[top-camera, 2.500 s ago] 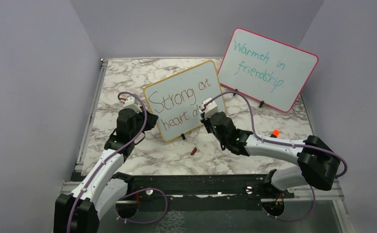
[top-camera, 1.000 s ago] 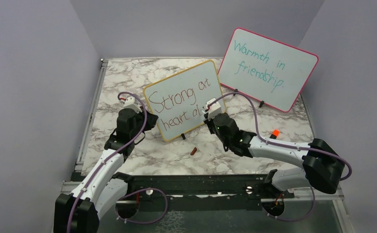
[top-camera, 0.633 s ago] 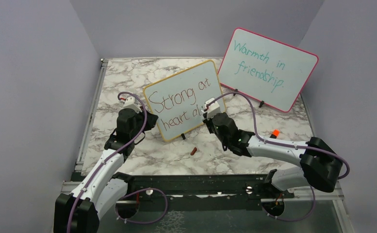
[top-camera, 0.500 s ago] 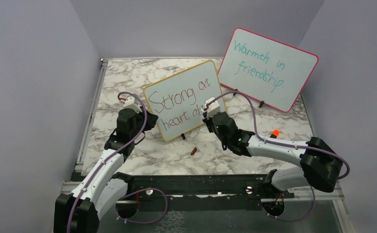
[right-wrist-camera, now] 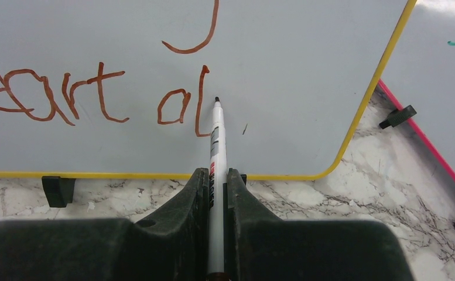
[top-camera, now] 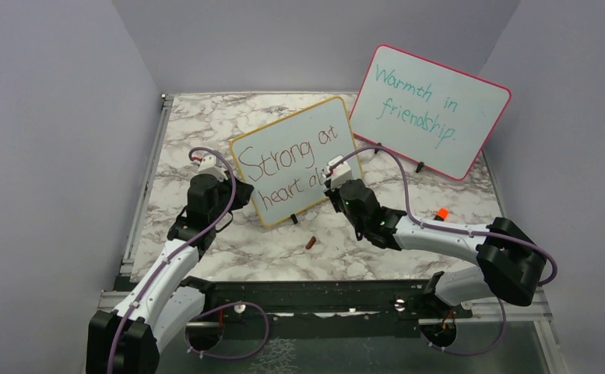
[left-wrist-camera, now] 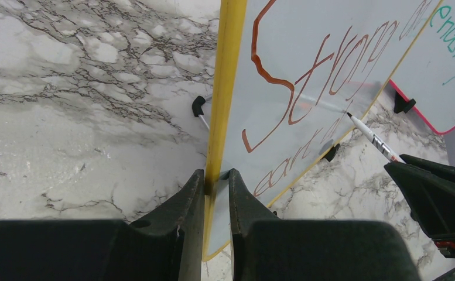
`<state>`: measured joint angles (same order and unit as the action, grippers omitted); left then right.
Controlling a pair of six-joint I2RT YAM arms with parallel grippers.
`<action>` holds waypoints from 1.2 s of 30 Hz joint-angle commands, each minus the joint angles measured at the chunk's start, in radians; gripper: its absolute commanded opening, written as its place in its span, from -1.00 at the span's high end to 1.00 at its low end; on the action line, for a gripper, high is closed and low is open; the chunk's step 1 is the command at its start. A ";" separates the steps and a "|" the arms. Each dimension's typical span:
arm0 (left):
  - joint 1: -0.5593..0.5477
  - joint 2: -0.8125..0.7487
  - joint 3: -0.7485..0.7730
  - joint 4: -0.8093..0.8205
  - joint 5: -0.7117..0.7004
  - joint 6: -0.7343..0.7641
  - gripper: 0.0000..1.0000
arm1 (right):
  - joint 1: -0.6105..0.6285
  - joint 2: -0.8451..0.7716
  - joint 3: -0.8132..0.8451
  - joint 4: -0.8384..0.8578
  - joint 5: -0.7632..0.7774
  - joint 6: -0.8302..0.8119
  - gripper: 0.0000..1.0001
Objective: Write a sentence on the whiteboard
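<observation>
Yellow-framed whiteboard (top-camera: 283,132) on black feet (right-wrist-camera: 57,188), red-brown sentence (top-camera: 283,161): "Strong at heart al".

Bright, even, diffuse light; soft faint shadows; all views sharp.

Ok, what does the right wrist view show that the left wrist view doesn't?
Only right wrist: a close, clear view of "al" of the sentence, with the marker tip just right of it, held in the right gripper. Only left wrist: the left gripper clamped on the left edge of the whiteboard, and "Strong". Both: whiteboard, marker, part of the pink board.
</observation>
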<state>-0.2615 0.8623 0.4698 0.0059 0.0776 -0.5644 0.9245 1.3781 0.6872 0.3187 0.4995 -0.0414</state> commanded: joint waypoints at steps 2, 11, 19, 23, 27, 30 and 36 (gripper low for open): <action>0.005 0.008 -0.010 -0.004 -0.065 0.000 1.00 | -0.006 -0.025 -0.011 -0.039 0.006 0.035 0.98; 0.005 0.012 -0.007 -0.004 -0.067 0.001 1.00 | -0.006 -0.051 -0.047 -0.068 0.005 0.069 0.99; 0.005 0.010 -0.007 -0.004 -0.067 0.002 1.00 | -0.006 -0.029 -0.022 -0.027 0.020 0.051 0.99; 0.005 0.007 -0.007 -0.004 -0.068 0.002 1.00 | -0.006 -0.026 -0.007 -0.017 0.014 0.016 0.99; 0.005 0.007 -0.007 -0.004 -0.065 0.001 1.00 | -0.007 -0.014 0.006 -0.006 0.015 0.003 0.98; 0.005 0.009 -0.008 -0.004 -0.063 0.001 1.00 | -0.008 -0.007 0.017 0.001 0.010 -0.001 0.99; 0.005 0.010 -0.007 -0.004 -0.064 0.002 1.00 | -0.008 0.008 0.032 0.012 0.007 -0.010 0.99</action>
<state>-0.2615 0.8635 0.4698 0.0063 0.0772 -0.5644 0.9215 1.3701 0.6838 0.2874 0.4995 -0.0360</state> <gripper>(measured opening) 0.176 0.158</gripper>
